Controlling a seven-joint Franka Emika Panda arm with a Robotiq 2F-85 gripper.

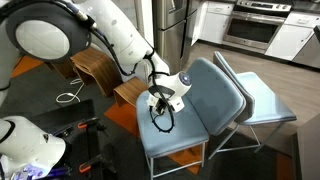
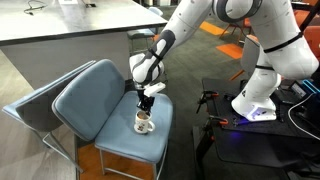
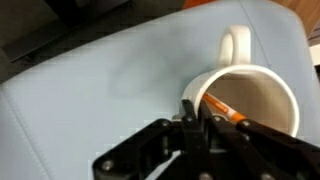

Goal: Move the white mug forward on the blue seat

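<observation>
The white mug (image 3: 255, 95) stands upright on the blue seat (image 3: 90, 90), handle pointing away in the wrist view, brownish inside with an orange pen lying in it. My gripper (image 3: 195, 115) is shut on the mug's rim, one finger inside the wall and one outside. In an exterior view the mug (image 2: 144, 123) sits near the seat's (image 2: 105, 120) edge opposite the backrest, with my gripper (image 2: 146, 108) coming straight down onto it. In the other exterior view my gripper (image 1: 160, 98) hides most of the mug over the seat (image 1: 190, 130).
A paler similar chair (image 1: 262, 100) stands right behind the blue one, also in an exterior view (image 2: 28, 100). A wooden side table (image 1: 100, 65) is beside the seat. A black cable (image 1: 160, 120) hangs from my wrist. The robot base (image 2: 255, 100) and a counter (image 2: 60, 35) stand nearby.
</observation>
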